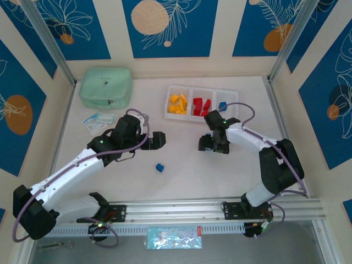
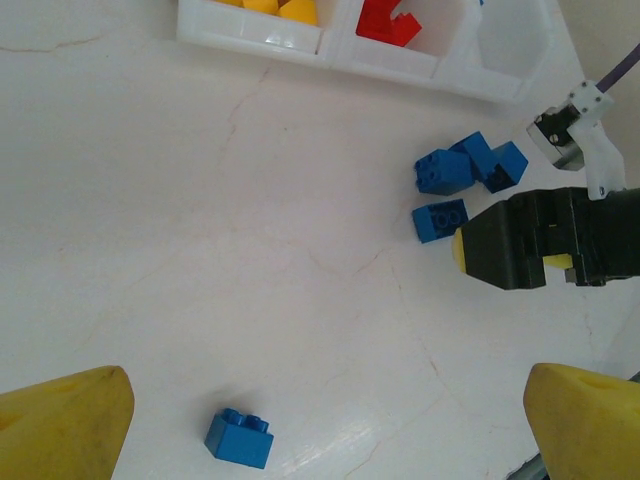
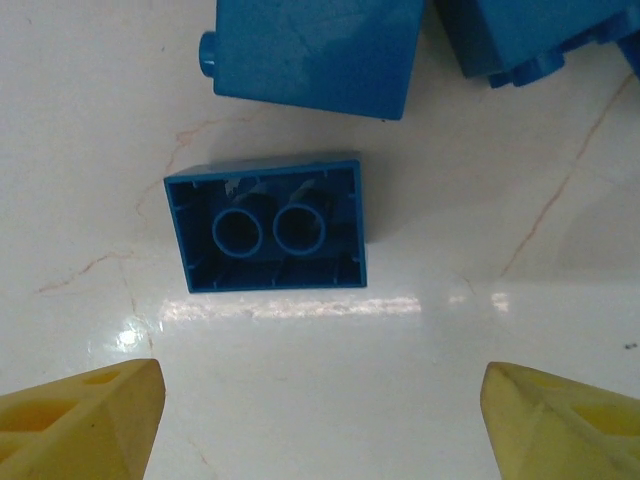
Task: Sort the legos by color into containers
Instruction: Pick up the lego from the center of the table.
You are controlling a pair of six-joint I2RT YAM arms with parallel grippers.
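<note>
Upturned hollow blue plastic brick [image 3: 268, 225], glossy table [image 3: 330, 340], left claw [image 2: 325, 420] and right claw [image 3: 320, 415] spread wide

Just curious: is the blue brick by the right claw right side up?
Upside down: the blue brick shows its hollow underside with two tubes.

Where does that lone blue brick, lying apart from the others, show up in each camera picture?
Top external: lone blue brick on the table, just below centre.
Left wrist: lone blue brick near bottom edge, left of centre.
Shared landmark: white tray, above the brick in both.
</note>
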